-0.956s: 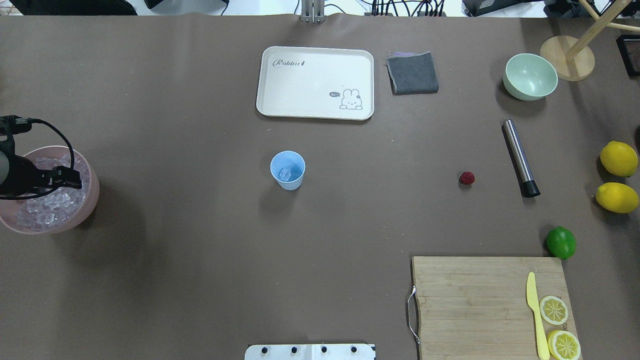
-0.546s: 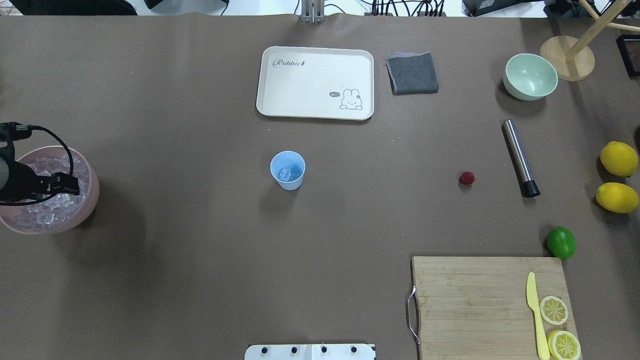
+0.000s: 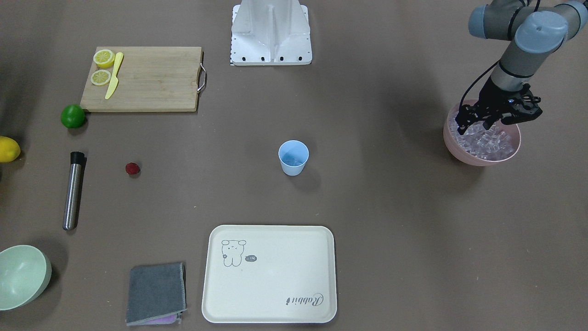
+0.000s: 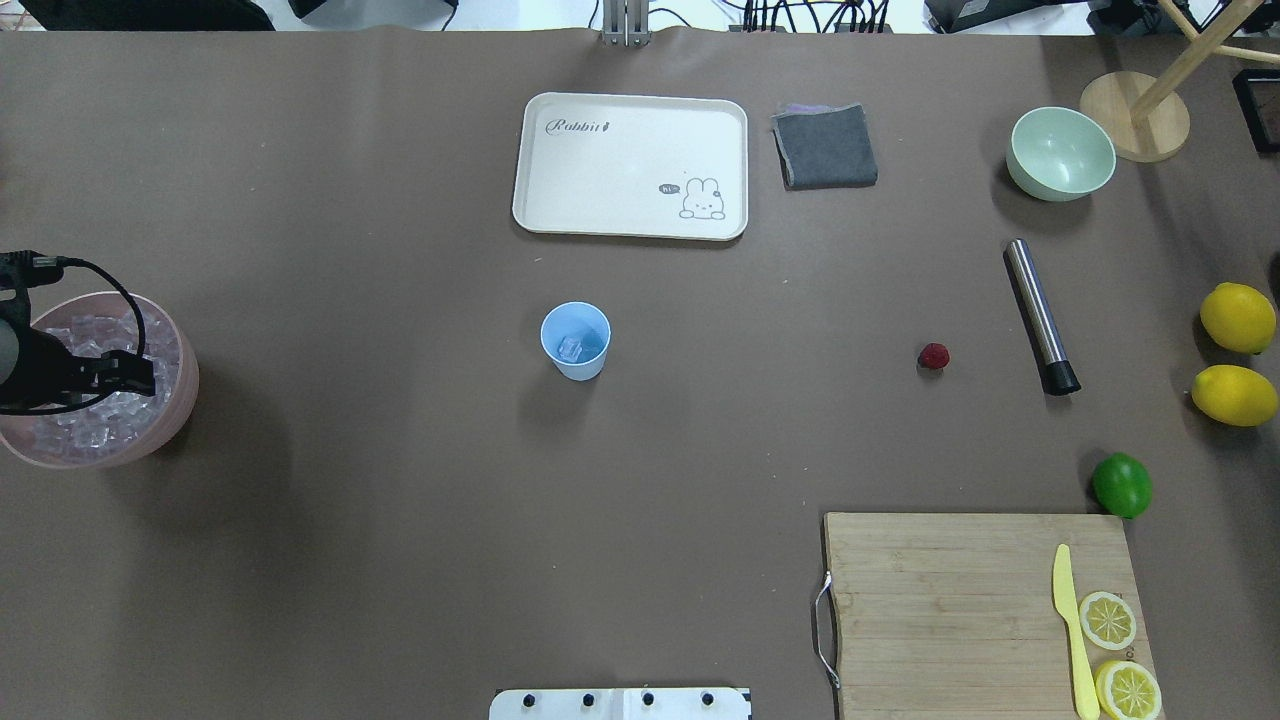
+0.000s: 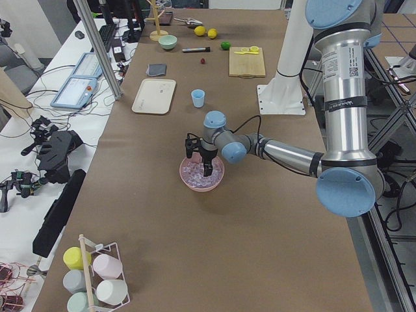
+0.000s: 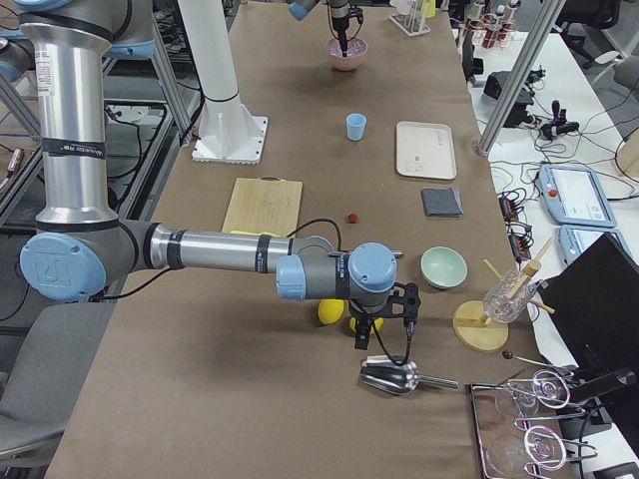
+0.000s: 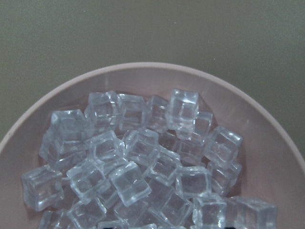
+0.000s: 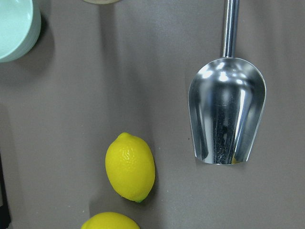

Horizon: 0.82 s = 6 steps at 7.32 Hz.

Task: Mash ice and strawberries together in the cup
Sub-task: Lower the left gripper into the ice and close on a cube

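Observation:
The light-blue cup (image 4: pixel 575 340) stands mid-table with one ice cube (image 4: pixel 570 348) inside; the front view shows the cup (image 3: pixel 293 157) too. The strawberry (image 4: pixel 934 356) lies alone on the table to the right. A pink bowl (image 4: pixel 186 398) at the far left holds a heap of ice (image 7: pixel 143 148). My left gripper (image 3: pixel 475 126) stands open, its tips down among the cubes, nothing clearly held. My right gripper (image 6: pixel 371 339) hangs low over the table's right end near two lemons; it is open.
A cream tray (image 4: pixel 630 165), grey cloth (image 4: pixel 825 146) and pale green bowl (image 4: pixel 1060 152) sit at the back. A steel muddler (image 4: pixel 1040 315), lemons (image 4: pixel 1237 317), a lime (image 4: pixel 1121 485) and a cutting board (image 4: pixel 940 610) fill the right. A metal scoop (image 8: pixel 227 112) lies beneath the right wrist.
My left gripper has sunk lower into the pink bowl toward the ice, drifting slightly toward the robot. Nothing else has moved.

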Motion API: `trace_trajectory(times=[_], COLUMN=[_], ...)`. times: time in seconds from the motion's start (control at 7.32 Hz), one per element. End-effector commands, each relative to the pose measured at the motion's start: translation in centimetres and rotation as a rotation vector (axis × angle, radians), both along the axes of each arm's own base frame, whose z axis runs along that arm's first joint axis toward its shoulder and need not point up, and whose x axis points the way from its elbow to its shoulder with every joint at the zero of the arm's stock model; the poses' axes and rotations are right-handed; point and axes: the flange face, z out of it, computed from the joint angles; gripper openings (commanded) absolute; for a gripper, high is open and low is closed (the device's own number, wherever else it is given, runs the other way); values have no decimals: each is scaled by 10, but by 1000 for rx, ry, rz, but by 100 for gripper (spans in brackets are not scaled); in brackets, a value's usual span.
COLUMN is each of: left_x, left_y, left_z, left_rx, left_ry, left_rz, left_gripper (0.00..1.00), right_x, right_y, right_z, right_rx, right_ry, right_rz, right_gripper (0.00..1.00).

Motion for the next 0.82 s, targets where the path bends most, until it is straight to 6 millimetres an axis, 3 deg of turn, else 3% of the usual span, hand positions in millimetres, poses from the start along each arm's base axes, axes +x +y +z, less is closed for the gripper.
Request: trace_trajectory(times=[0.0,0.14,0.27,0.55,0.68], left_x=[3,3,4,2,-3], left_y=[1,1,0,1,0], left_z=[5,6,4,-1,-10], left_rx=[-3,-2,0,8,18], left_ry=[-7,-7,-5,1,14], left_rz=[11,12,12,14,7], left_gripper=[72,71,55,12,2], right_x=[0,0,0,0,0], right_y=[-3,-4,-4,-4,-4], right_z=[-3,-7,-9,-13,-14], right_rx=[3,2,7,10,11], right_ry=[2,1,1,1,2], right_rz=[4,10,10,15,16], right_gripper=[100,100,100,100,100])
